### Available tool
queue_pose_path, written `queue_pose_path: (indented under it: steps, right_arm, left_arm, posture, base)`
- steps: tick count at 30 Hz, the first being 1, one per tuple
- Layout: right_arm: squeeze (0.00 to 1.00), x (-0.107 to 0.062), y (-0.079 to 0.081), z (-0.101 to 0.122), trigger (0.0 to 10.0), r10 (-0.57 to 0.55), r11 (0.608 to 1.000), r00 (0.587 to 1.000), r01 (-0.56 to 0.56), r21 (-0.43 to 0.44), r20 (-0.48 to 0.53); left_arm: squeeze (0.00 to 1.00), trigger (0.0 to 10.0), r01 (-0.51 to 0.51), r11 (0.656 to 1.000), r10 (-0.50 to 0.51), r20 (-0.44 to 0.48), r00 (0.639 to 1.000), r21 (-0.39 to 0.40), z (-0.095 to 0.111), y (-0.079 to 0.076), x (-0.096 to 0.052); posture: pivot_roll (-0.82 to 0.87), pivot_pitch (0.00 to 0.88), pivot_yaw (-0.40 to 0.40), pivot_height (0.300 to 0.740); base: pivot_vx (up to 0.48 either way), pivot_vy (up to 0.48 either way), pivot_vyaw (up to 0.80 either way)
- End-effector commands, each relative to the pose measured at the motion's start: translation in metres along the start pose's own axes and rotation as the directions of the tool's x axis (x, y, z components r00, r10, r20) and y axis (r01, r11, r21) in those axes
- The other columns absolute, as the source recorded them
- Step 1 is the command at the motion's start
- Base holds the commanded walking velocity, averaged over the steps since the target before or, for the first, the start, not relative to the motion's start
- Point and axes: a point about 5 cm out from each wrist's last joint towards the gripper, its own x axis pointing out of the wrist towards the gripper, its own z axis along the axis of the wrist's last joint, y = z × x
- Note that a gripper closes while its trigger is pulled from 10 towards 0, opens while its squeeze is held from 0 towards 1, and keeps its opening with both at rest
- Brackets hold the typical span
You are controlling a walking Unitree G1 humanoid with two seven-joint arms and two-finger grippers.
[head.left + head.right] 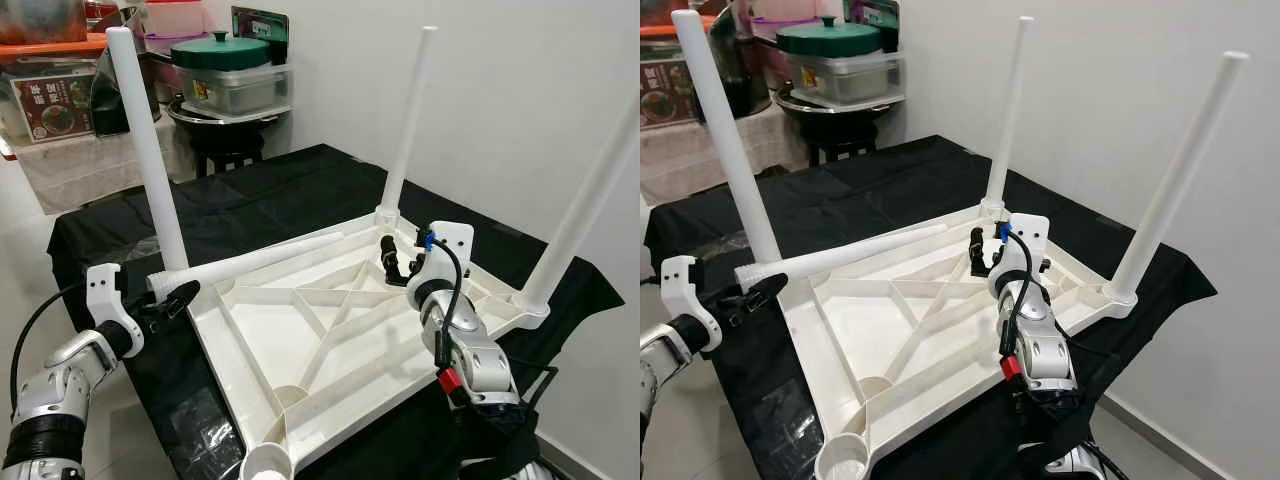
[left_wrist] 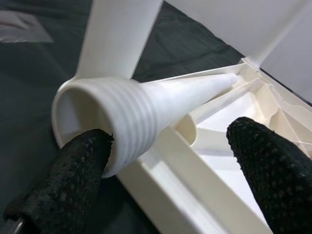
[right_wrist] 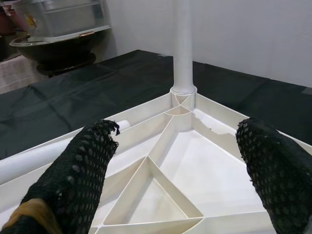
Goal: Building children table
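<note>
Left gripper [image 1: 178, 296] at loose leg [image 1: 250, 263] — box label [image 1: 52, 104] unreadable

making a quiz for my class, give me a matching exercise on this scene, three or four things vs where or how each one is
Things:
1. loose leg
2. empty socket
3. left gripper
4. right gripper

States:
A. open above the upturned tabletop
B. lying flat across the tabletop's rim
C. at the loose leg's threaded end
D. at the tabletop's nearest corner

Pairs: 1-B, 2-D, 3-C, 4-A
</note>
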Motion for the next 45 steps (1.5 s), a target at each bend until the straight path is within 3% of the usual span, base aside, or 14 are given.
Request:
queue_pose_path:
  steps: [1,10,11,12,13,14,15,26,37,40,41,42,43,45]
  right_arm:
    - [0.0,-0.001,-0.005,-0.008,10.0,-0.023,1.0,0.999,0.023,0.007,-0.036]
    - [0.0,-0.001,-0.007,-0.01,10.0,-0.033,0.999,0.998,0.034,0.031,-0.048]
    - [0.0,-0.001,-0.007,-0.01,9.3,-0.034,0.999,0.998,0.036,0.04,-0.046]
    - [0.0,-0.001,-0.007,-0.01,9.3,-0.034,0.999,0.998,0.036,0.04,-0.046]
    - [0.0,-0.001,-0.008,-0.011,5.9,-0.037,0.998,0.998,0.04,0.049,-0.049]
    - [0.0,-0.001,-0.008,-0.011,5.9,-0.037,0.998,0.998,0.04,0.049,-0.049]
    - [0.0,-0.002,-0.008,-0.012,4.3,-0.043,0.997,0.998,0.046,0.061,-0.051]
    - [0.0,-0.003,-0.007,-0.012,4.7,-0.05,0.996,0.998,0.053,0.066,-0.046]
    - [0.0,-0.006,-0.007,-0.014,6.1,-0.084,0.994,0.996,0.086,0.064,-0.044]
    - [0.0,-0.006,-0.008,-0.015,7.3,-0.089,0.993,0.995,0.092,0.07,-0.045]
    - [0.0,-0.007,-0.008,-0.015,10.0,-0.084,0.992,0.995,0.088,0.085,-0.047]
    - [0.0,-0.007,-0.006,-0.015,10.0,-0.07,0.989,0.997,0.074,0.124,-0.043]
    - [0.0,-0.007,-0.006,-0.015,10.0,-0.07,0.989,0.997,0.074,0.124,-0.043]
    - [0.0,-0.007,0.0,-0.012,10.0,-0.025,0.967,0.999,0.032,0.251,-0.032]
  left_arm:
    - [0.0,10.0,0.009,1.0,-0.008,-0.028,1.0,0.027,-0.005,-0.001,0.003]
    - [0.0,10.0,0.015,0.999,-0.012,-0.061,0.998,0.046,-0.011,-0.003,0.006]
    - [0.0,6.5,0.023,0.999,-0.019,-0.067,0.998,0.049,-0.013,-0.003,0.008]
    - [0.0,6.5,0.023,0.999,-0.019,-0.067,0.998,0.049,-0.013,-0.003,0.008]
    - [0.0,0.0,0.033,0.998,-0.029,-0.076,0.997,0.054,-0.015,-0.005,0.009]
    - [0.0,0.0,0.033,0.998,-0.029,-0.076,0.997,0.054,-0.015,-0.005,0.009]
    - [0.0,0.0,0.055,0.996,-0.048,-0.091,0.995,0.066,-0.017,-0.007,0.012]
    - [0.0,0.0,0.082,0.993,-0.074,-0.086,0.994,0.083,-0.016,-0.01,0.015]
    - [0.0,0.0,0.142,0.985,-0.134,-0.081,0.988,0.102,-0.017,-0.016,0.013]
    - [0.0,0.0,0.171,0.98,-0.164,-0.076,0.984,0.104,-0.015,-0.021,0.012]
    - [0.0,4.4,0.207,0.973,-0.201,-0.062,0.978,0.101,-0.01,-0.026,0.012]
    - [0.0,10.0,0.245,0.966,-0.243,-0.031,0.97,0.087,-0.004,-0.033,0.012]
    - [0.0,10.0,0.245,0.966,-0.243,-0.031,0.97,0.087,-0.004,-0.033,0.012]
    - [0.0,10.0,0.296,0.952,-0.3,0.044,0.953,0.077,0.011,-0.044,0.01]
  posture:
    - [0.02,0.0,-0.05,0.74]
    - [0.02,0.0,-0.05,0.74]
    - [0.02,0.0,-0.049,0.74]
    - [0.02,0.0,-0.049,0.74]
    - [0.02,0.0,-0.05,0.74]
    - [0.02,0.0,-0.05,0.74]
    - [0.02,0.0,-0.048,0.74]
    - [0.02,0.0,-0.045,0.74]
    - [0.02,0.0,-0.045,0.74]
    - [0.02,0.0,-0.043,0.74]
    - [0.02,0.0,-0.044,0.74]
    - [0.02,0.0,-0.046,0.74]
    - [0.02,0.0,-0.046,0.74]
    - [0.02,0.0,-0.046,0.74]
  base:
    - [0.0,0.0,0.0]
    - [0.0,0.0,0.0]
    - [0.0,0.0,0.0]
    - [0.0,0.0,0.0]
    - [0.0,0.0,0.0]
    - [0.0,0.0,0.0]
    - [0.0,0.0,0.0]
    - [0.0,0.0,0.0]
    - [0.0,0.0,0.0]
    - [0.0,0.0,0.0]
    - [0.0,0.0,0.0]
    - [0.0,0.0,0.0]
    - [0.0,0.0,0.0]
    - [0.0,0.0,0.0]
